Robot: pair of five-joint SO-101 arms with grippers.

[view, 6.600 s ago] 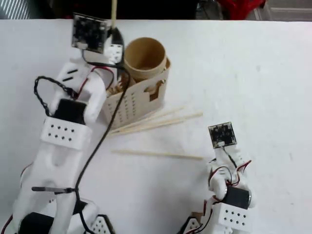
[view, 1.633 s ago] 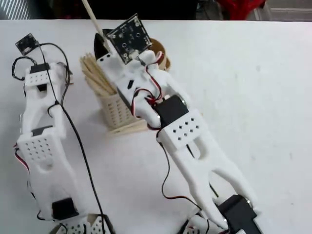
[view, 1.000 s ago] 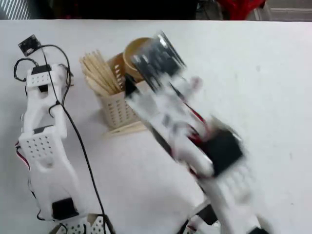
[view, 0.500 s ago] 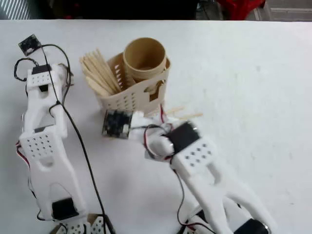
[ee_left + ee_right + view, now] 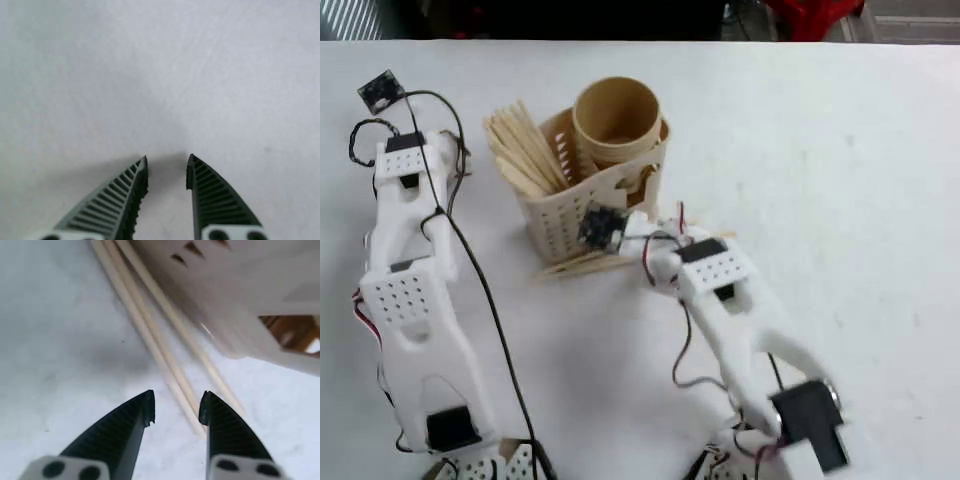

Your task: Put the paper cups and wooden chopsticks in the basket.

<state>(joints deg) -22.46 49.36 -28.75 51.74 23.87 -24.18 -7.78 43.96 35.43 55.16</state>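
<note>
left arm point(image 5: 405, 290) is lying down the left side; left gripper point(image 5: 166, 172) is hanging over the table point(image 5: 150, 75), jaws a bit apart, nothing btwn. upper centre: basket point(image 5: 560, 225) is holding a bunch of chopsticks point(image 5: 520, 155) at its left & a paper cup point(image 5: 617, 118) at its right. loose chopsticks point(image 5: 575, 265) are lying just below the basket. right gripper point(image 5: 176, 410) is hovering over them, jaws open, gripping nothing.

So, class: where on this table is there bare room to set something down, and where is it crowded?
Widest free patch: the table right of the basket and right arm. A narrower one lies between the two arms, bordered by the left arm and its black cable. Crowded: the basket's near side, where loose chopsticks lie at the open right gripper.
</note>
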